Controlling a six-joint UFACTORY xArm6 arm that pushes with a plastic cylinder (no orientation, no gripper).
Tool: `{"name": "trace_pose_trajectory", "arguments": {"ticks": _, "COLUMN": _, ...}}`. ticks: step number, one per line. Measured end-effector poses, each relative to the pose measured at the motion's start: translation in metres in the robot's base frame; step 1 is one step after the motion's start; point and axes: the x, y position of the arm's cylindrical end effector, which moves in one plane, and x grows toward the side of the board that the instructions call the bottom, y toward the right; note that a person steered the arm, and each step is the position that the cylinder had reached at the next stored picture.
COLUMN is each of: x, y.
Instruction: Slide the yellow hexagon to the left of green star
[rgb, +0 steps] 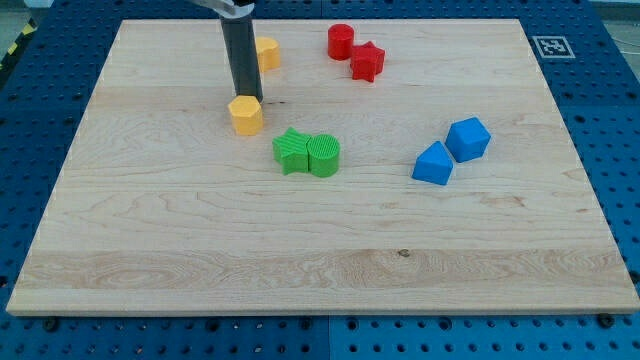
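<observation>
The yellow hexagon (246, 116) lies on the wooden board (200, 250), up and to the left of the green star (292, 151). My tip (244, 99) touches the hexagon's upper edge, on its side toward the view's top. The green star sits against a green cylinder (324, 156) on its right. A gap of about a third of a block width separates the hexagon from the star.
A second yellow block (267, 52) lies behind the rod near the view's top. A red cylinder (341, 41) and a red star (367, 62) sit at top centre. Two blue blocks (433, 164) (468, 138) lie at the right.
</observation>
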Motion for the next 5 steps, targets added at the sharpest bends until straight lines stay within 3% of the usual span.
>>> {"name": "trace_pose_trajectory", "arguments": {"ticks": 5, "x": 0.046, "y": 0.002}}
